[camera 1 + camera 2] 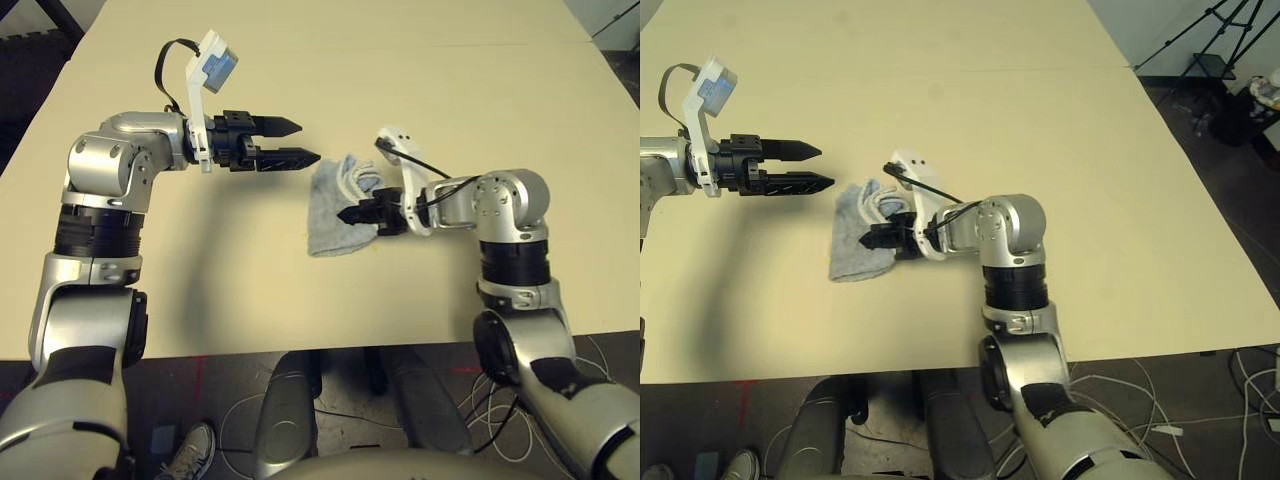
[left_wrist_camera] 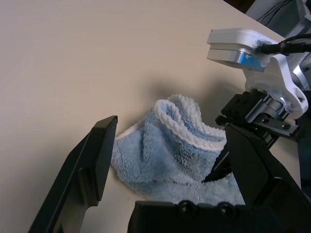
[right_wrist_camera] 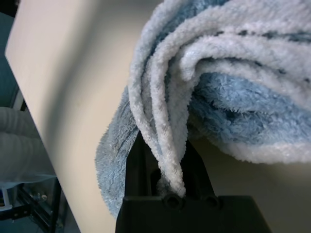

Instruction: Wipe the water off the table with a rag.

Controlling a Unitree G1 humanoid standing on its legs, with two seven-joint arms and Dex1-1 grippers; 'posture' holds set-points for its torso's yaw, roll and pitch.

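"Grey floor is nearest; what do you record on it?"
"From my station I log a shoe (image 1: 192,455) to the left and loose pale cables (image 1: 497,432) to the right, both this side of the table (image 1: 270,310)."
"Next, the right gripper (image 1: 370,211)?"
"Closed on the rag (image 1: 335,205). I find a fold of its whitish hem pinched between the two black fingers."
"Condition and position of the rag?"
"Blue-grey terry, bunched at the hem. It lies on the table, in front of the robot, its flatter part spread towards the near edge and to the left of the right gripper."
"Any water?"
"I note faint yellowish specks (image 1: 375,248) just beside the rag's near edge. I cannot tell what lies under the cloth."
"The left gripper (image 1: 262,143)?"
"Open, with a clear gap between its fingers. I see it above the table, a little farther out than the right gripper, pointing to the right, near the rag but apart from it."
"And beyond?"
"A faint seam (image 1: 1040,70) across the far part of the tabletop, then a black tripod (image 1: 1237,42) past the table's right side."
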